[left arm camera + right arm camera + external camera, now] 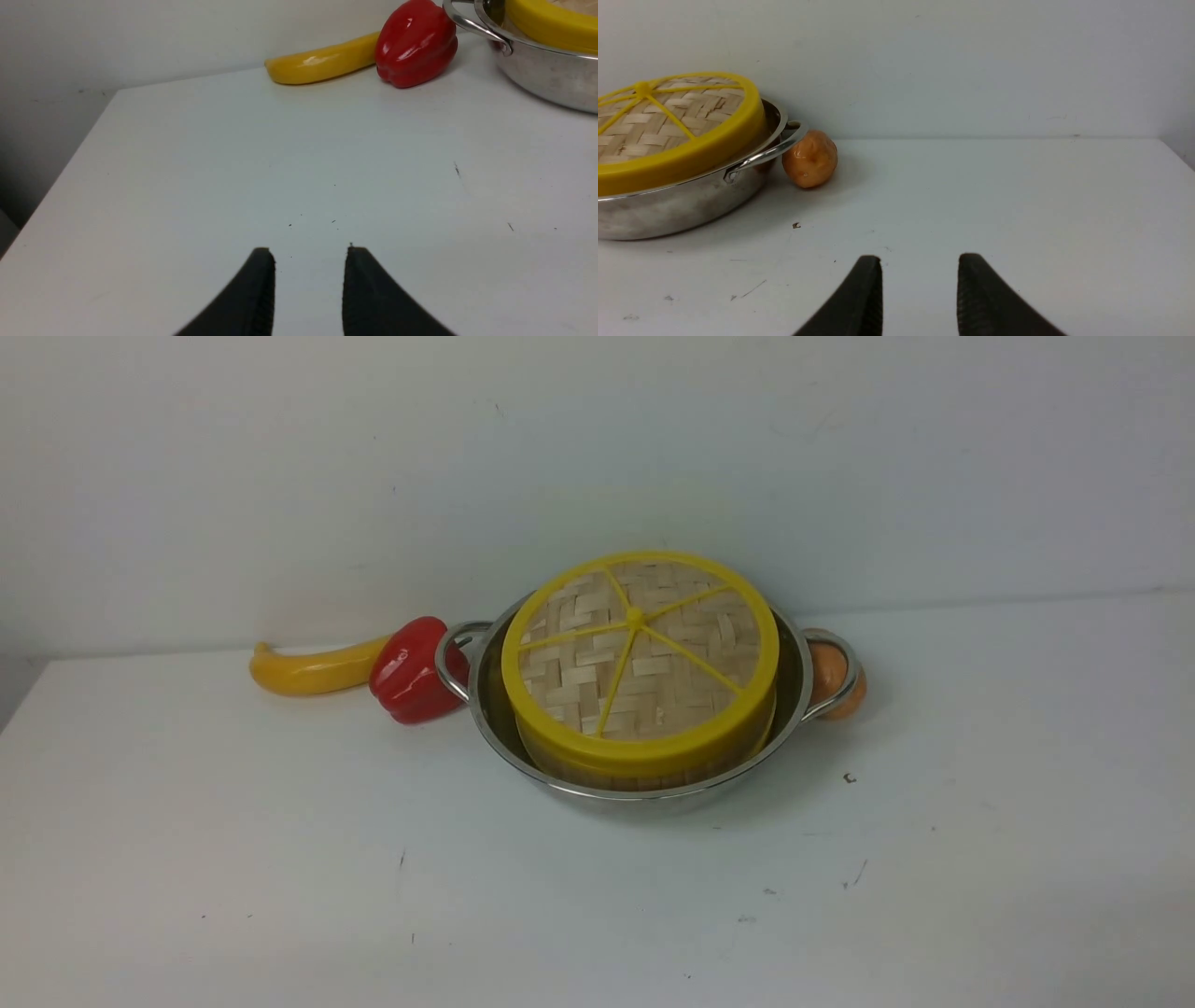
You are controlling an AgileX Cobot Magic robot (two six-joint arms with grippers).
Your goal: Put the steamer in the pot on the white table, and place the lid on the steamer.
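The shiny steel pot (794, 695) stands mid-table on the white table (280, 859). Inside it sits the bamboo steamer (644, 773), of which only the lower side wall shows. The woven lid (639, 658) with its yellow rim and spokes rests on top of the steamer, slightly tilted. Neither arm shows in the front view. My left gripper (309, 252) hovers over bare table, jaws apart with nothing between them; the pot (546, 79) is off at the picture's upper right. My right gripper (920, 259) is also open and empty, with the pot (677, 205) and lid (668, 126) beyond it to the left.
A yellow banana-like vegetable (313, 667) and a red bell pepper (411, 670) lie against the pot's left handle. A small brown potato-like ball (834, 679) sits behind the right handle. A white wall backs the table. The table's left edge (70, 158) drops off.
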